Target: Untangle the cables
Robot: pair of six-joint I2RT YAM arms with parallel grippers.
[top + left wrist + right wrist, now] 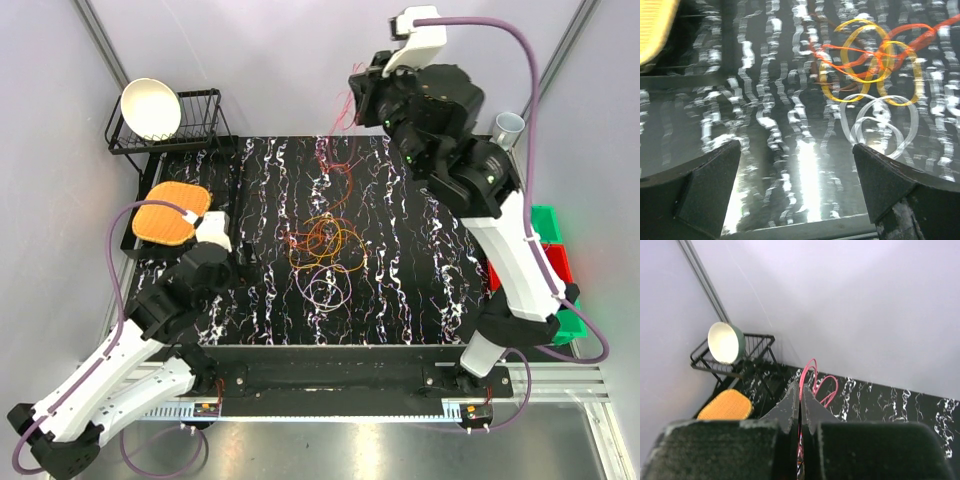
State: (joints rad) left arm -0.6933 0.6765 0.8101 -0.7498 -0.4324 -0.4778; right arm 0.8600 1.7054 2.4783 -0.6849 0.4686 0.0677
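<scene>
The yellow pad is blurry and cut off at the corner. The red cable hides between the fingers of the right gripper. The right arm covers part of maybe two green boxes.

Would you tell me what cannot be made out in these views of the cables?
Top view: which strand crosses which in the cable pile; strands too thin.
Left wrist view: the orange-yellow loops and pale loops are smeared by motion blur.
Right wrist view: the lower run of the red cable is hidden behind the shut right end effector.
</scene>
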